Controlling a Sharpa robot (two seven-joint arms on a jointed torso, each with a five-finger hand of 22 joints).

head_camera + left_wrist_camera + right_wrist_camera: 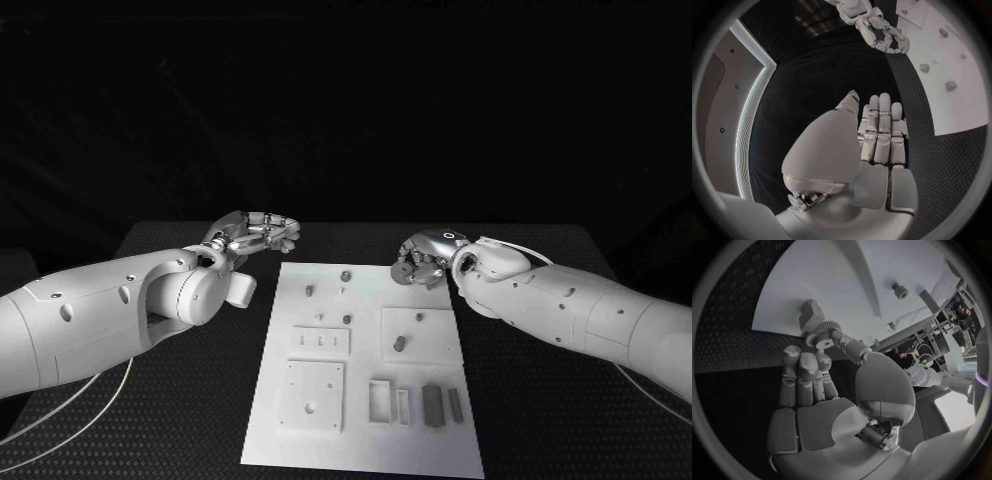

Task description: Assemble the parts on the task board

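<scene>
Assembly looks early: the right hand [826,372] pinches a small gear [821,336] above the task board [368,420], several parts [433,405] lie loose, while the left hand [257,233] hovers empty, fingers partly curled

A black table [173,420] with a fine dotted texture carries the white task board [368,440], which lies flat at its centre and runs lengthwise from twelve o'clock toward six, bare dark surface showing at three and nine o'clock on both sides.
</scene>
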